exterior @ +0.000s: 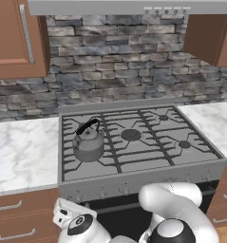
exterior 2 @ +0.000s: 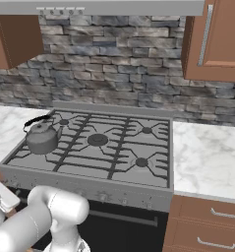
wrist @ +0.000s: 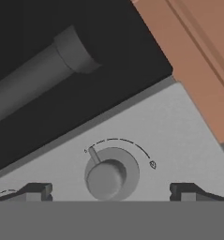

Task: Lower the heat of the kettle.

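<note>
Your small squat grey metal kettle with the black arched handle (exterior: 88, 142) sits on the front left burner of the grey gas stove top (exterior: 148, 156), upright on the dark grates, spout toward the right. The other burners carry nothing. White marble countertop (exterior: 20, 154) flanks the stove on the left, and a second marble stretch (exterior 2: 207, 157) on the right; both lie well apart from the kettle. A grey stone backsplash (exterior 2: 114, 78) rises behind, with brown wooden cabinets (exterior: 13, 38) above at each side.

Your tool (wrist: 111, 191) is released, jaws spread wide, nothing between them. It sits low, in front of the stove's grey front panel (wrist: 179, 136). In the hand view its two dark fingertips (wrist: 36, 191) straddle a round grey control knob (wrist: 106, 177), one to each side, neither touching it. The knob's pointer lies at the upper left end of a thin printed arc. Beyond the panel you see the black oven door (wrist: 113, 42) with its dark cylindrical handle bar (wrist: 38, 82), and a brown wooden cabinet front (wrist: 197, 56) just beside the panel's edge. Nothing stands between tool and knob.
</note>
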